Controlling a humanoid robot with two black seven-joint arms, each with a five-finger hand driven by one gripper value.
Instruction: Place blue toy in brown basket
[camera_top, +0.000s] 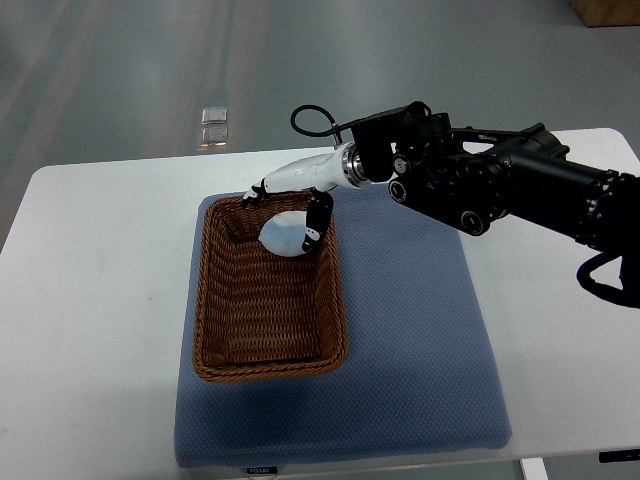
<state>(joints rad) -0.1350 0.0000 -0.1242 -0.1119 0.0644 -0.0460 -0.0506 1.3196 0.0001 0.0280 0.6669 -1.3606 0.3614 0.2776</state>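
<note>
A white table (100, 260) carried a blue mat (420, 330) and, on it, a brown basket (268, 372) lying lengthwise away from the camera. The right robot hand (300, 205), reaching in from the right edge, hovered over the basket's far end, fingers (318, 215) spread open around the pale blue toy (284, 234). The toy lay within the rim, on the woven floor, its long axis seemingly running across the basket, tilted slightly.
</note>
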